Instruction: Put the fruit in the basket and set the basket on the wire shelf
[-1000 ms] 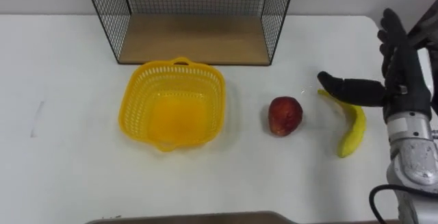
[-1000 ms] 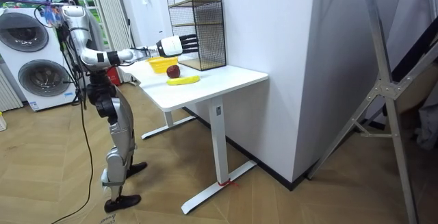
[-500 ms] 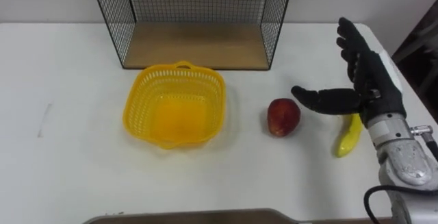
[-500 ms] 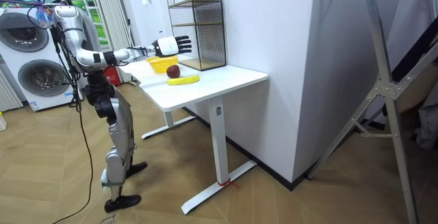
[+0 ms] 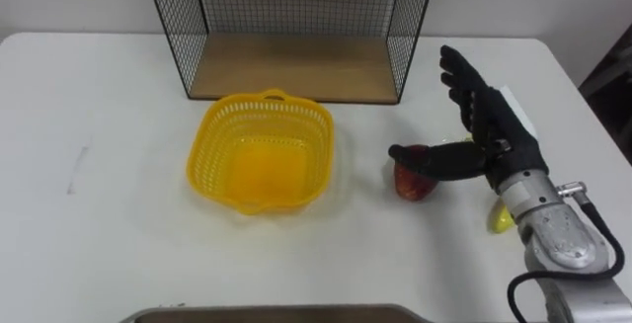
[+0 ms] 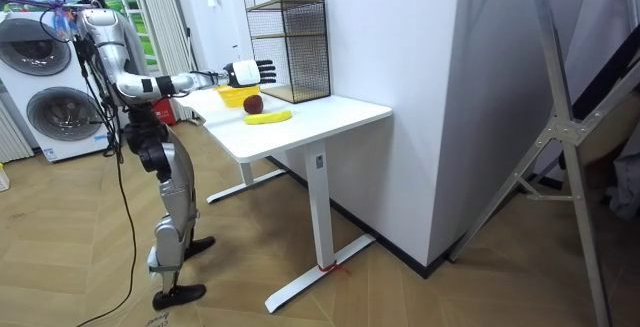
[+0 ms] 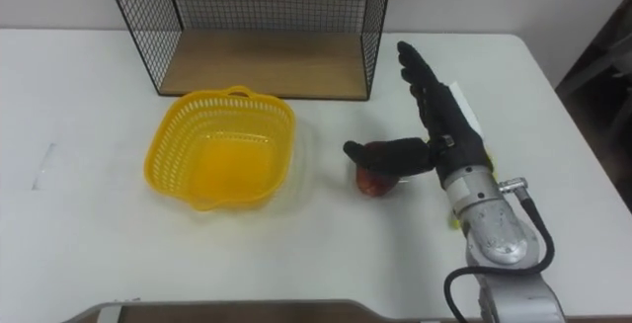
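A yellow plastic basket point(image 5: 261, 152) point(image 7: 221, 146) stands empty on the white table point(image 5: 118, 224), just in front of the wire shelf point(image 5: 294, 64) with its wooden floor. To its right lies a red apple point(image 5: 414, 182) point(image 7: 374, 183). My right hand point(image 5: 481, 135) point(image 7: 438, 125) hovers open right over the apple, fingers straight and pointing away, thumb stretched left across the apple's top. A yellow banana point(image 5: 498, 218) lies behind the wrist, mostly hidden. In the room view I stand at the table's end with the right hand point(image 6: 246, 69) held out over the apple point(image 6: 254, 104) and banana point(image 6: 268, 117).
The wire shelf point(image 6: 293, 39) has black mesh sides and an upper level. The table's right edge point(image 5: 583, 86) runs close to the hand. Washing machines point(image 6: 50, 87) stand behind me in the room view.
My right hand has moved left from above the banana to over the apple, staying open. The eye view has shifted slightly as well.
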### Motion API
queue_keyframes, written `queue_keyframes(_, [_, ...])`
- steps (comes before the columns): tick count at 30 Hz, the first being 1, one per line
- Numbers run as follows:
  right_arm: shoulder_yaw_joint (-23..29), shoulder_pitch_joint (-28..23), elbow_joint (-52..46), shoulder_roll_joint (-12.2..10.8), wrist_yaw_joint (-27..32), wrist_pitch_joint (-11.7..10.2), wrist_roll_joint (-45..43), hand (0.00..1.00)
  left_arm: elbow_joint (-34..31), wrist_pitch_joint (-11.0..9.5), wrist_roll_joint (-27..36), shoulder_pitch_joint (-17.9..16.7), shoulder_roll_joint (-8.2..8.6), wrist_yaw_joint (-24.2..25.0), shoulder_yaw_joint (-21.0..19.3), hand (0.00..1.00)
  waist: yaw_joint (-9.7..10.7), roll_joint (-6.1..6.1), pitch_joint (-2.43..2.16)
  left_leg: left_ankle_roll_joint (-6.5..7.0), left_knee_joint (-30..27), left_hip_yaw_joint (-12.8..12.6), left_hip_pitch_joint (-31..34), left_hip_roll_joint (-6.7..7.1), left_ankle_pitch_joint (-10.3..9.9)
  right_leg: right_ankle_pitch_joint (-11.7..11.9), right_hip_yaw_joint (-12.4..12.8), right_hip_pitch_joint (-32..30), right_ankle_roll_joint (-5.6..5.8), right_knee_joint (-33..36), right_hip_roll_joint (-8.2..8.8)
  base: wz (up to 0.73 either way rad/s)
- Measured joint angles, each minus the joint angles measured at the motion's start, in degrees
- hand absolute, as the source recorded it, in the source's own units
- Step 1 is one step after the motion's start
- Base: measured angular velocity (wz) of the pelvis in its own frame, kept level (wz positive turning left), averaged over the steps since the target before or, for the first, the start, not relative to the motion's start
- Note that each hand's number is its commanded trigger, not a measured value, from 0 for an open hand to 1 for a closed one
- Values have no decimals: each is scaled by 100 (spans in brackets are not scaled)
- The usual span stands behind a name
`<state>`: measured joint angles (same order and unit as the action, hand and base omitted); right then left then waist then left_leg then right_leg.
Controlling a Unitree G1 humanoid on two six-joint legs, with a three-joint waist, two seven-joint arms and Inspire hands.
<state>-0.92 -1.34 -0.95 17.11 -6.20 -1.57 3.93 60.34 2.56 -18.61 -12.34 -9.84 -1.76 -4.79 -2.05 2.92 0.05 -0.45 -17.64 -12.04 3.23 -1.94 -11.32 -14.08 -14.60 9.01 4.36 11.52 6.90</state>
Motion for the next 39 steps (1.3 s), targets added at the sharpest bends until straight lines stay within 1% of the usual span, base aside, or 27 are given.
queue_keyframes(1, [-1, 0, 0, -2, -23, 0, 0, 0, 0, 2, -42, -5, -6, 1, 58, 0, 0, -4, 1, 0, 2, 0, -1, 0, 0, 0, 0, 0, 0, 0, 0, 0])
queue_keyframes(4, [-16, -1, 29, -23, -62, 1, -9, 0, 40, 6, -140, 3, -5, 16, 65, 0, -2, 7, 3, 1, 7, 0, -5, 0, 3, 0, 2, 1, 0, -1, 0, 0])
queue_keyframes(8, [-30, -11, 135, -129, -92, 3, 2, 0, 26, 7, -203, 8, -5, 24, 77, 0, 1, 36, 13, 1, 0, 0, 1, 0, 3, 0, -8, -3, 0, -9, 0, 0])
queue_keyframes(11, [-121, -11, 436, -130, -97, 3, 26, 0, -2, 8, -199, 21, -7, 24, 115, 0, 0, 59, 10, 1, 0, -1, 1, -2, 3, 0, -8, -3, 0, -8, 0, 0])
queue_keyframes(14, [-248, -15, 797, -135, -154, 51, 26, 0, -3, 7, -200, 43, -4, 24, 168, 0, -8, 73, 12, 1, -2, -3, 4, -2, 3, 0, -8, -6, 0, -7, 1, 0])
queue_keyframes(19, [-235, -14, 1035, -133, -150, 51, 11, 0, -1, 4, -196, 60, -6, 61, 167, 0, 14, 117, 13, 2, -1, -3, 12, -2, 3, 0, -13, -8, 0, -3, 0, 0])
queue_keyframes(22, [-233, -10, 1247, -134, -147, 40, 16, 0, 1, 3, -194, 54, -8, 92, 166, 0, 5, 156, -4, 2, -19, -1, 12, -2, 2, 0, -12, 5, 0, 4, 1, 0])
queue_keyframes(23, [-233, -10, 1301, -134, -146, 40, 16, 0, 1, 3, -194, 53, -9, 92, 166, 0, 3, 161, -2, 2, -23, 0, 13, -2, 3, 0, -10, 5, 0, 4, 1, 0])
queue_keyframes(27, [-227, -10, 1404, -133, -146, 39, 0, 0, 2, 3, -203, 16, -9, 129, 160, 0, 5, 156, 1, 2, -37, 0, 11, -3, 3, 0, -9, 10, 0, 2, 0, 0])
queue_keyframes(30, [-205, -11, 1429, -119, -148, 24, -67, 0, 0, 3, -246, -4, -8, 163, 154, 0, 15, 138, 14, 4, -56, -1, 22, -5, 1, 0, -9, 11, 0, -6, 0, 0])
queue_keyframes(35, [-144, 11, 1590, -119, -209, -136, -248, 0, 0, 2, -244, -34, -8, 250, 151, 0, 13, 105, 19, 9, -118, 23, 70, -21, -3, 0, -130, 13, 0, -4, -3, 1])
queue_keyframes(37, [-139, 11, 1597, -119, -215, -137, -331, 0, 0, 2, -244, -51, -7, 257, 152, 0, 12, 81, 26, 10, -135, 33, 90, -25, -2, 0, -142, 8, 0, -1, -6, 2])
queue_keyframes(38, [-138, 29, 1635, -119, -217, -159, -495, 0, 2, 6, -245, -51, -7, 270, 153, 0, 12, 90, 20, 10, -147, 46, 97, -26, -2, 0, -145, 6, 0, 1, -7, 0])
queue_keyframes(39, [-136, 49, 1679, -119, -219, -171, -563, 0, 3, 9, -242, -56, -7, 288, 153, 0, 11, 69, 32, 10, -153, 51, 99, -26, -2, 0, -145, 7, 0, 2, -7, 0])
